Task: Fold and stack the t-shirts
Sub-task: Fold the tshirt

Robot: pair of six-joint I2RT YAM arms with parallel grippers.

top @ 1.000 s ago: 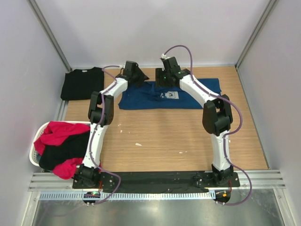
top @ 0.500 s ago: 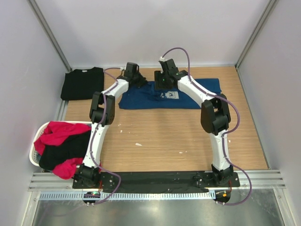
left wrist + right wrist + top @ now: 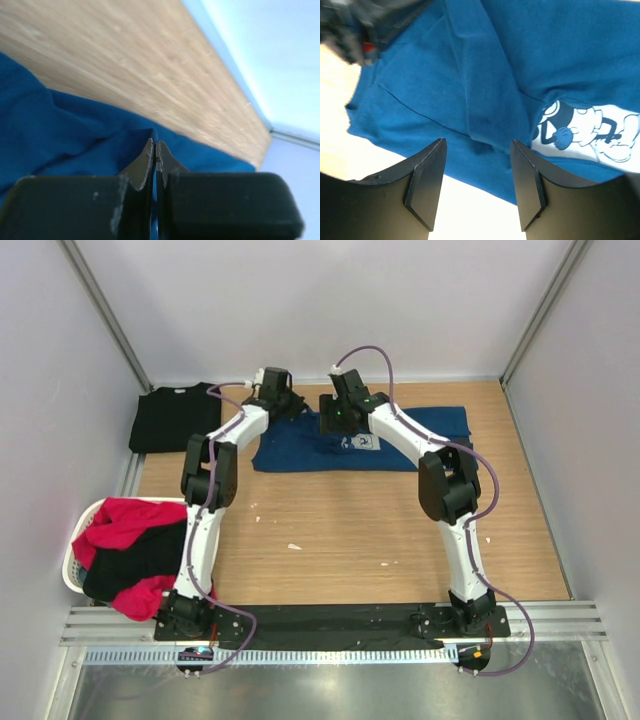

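Both at navy t-shirt [image 3: 300, 452]: left end effector [image 3: 155, 149] clenched, pinching fabric ridge; right end effector [image 3: 478, 146] released, mouse print [image 3: 590, 131] just beside.

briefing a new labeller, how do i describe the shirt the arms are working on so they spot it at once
Start at the far edge of the wooden table. The blue tee lies spread there, mid-table. It alone is blue and bears a pale cartoon-mouse print; the black tee sits folded at far left, the red tee in the basket.
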